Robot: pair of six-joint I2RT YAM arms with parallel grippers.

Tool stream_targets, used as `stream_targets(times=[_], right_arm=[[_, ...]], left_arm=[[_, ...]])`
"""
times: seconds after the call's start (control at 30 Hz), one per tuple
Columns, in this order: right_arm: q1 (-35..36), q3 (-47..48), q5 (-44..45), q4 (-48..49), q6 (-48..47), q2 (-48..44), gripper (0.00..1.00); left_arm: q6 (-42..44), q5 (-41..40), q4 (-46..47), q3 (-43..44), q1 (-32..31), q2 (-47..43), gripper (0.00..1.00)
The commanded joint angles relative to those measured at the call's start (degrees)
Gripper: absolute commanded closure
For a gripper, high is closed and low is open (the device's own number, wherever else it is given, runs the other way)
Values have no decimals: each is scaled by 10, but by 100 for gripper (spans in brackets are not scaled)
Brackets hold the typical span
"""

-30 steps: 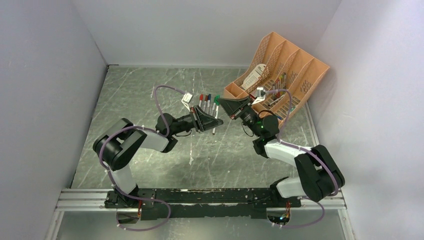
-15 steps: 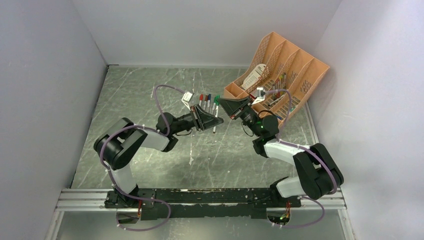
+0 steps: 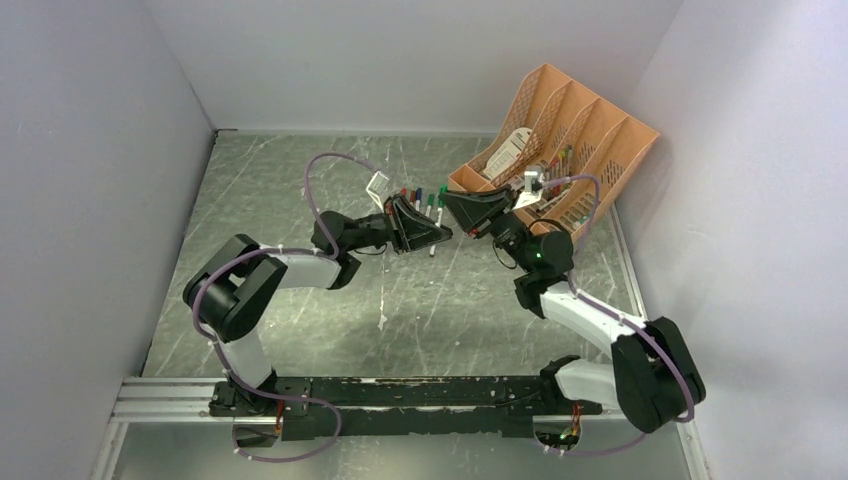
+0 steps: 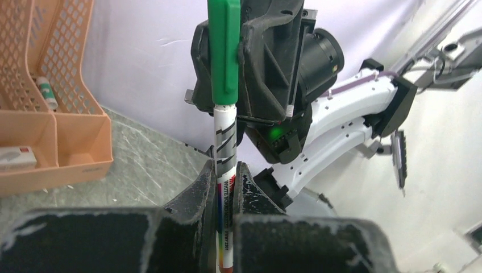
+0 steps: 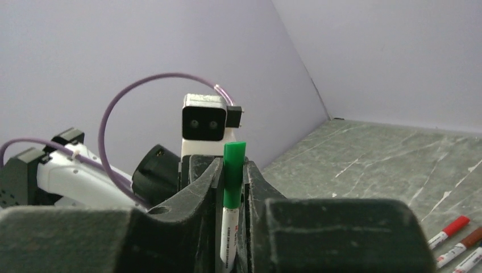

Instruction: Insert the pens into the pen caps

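Observation:
One pen is held between both grippers above the table. My left gripper (image 4: 225, 170) is shut on its white barrel (image 4: 225, 136). My right gripper (image 5: 232, 165) is opening around the green cap (image 5: 233, 182), which sits on the barrel's upper end (image 5: 228, 233). The cap also shows in the left wrist view (image 4: 224, 51), with no gap to the barrel. In the top view the left gripper (image 3: 438, 233) and the right gripper (image 3: 453, 222) are close tip to tip and partly hide the pen. Several capped pens (image 3: 418, 200) lie in a row on the table behind them.
The orange organiser (image 3: 560, 130) stands at the back right, close behind my right gripper; it also shows in the left wrist view (image 4: 51, 136). Red-capped (image 5: 455, 226) and brown-capped (image 5: 467, 239) pens lie on the table. Grey walls enclose three sides.
Both grippers have risen a little, tips still close together. The right arm's elbow has moved further out.

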Motion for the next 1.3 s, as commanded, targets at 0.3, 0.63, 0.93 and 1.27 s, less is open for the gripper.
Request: stream_targets(times=[0.3, 0.63, 0.93, 1.27], right_arm=[[7, 29, -43, -218, -119, -111, 40], [7, 61, -78, -350, -210, -172, 36], [7, 82, -95, -384, -248, -172, 35], [6, 85, -91, -389, -271, -164, 34]], left_arm=[[139, 124, -56, 46, -5, -56, 93], [85, 158, -6, 63, -5, -17, 93], [-67, 199, 156, 92, -4, 45, 93], [-16, 210, 78, 77, -5, 4, 93]])
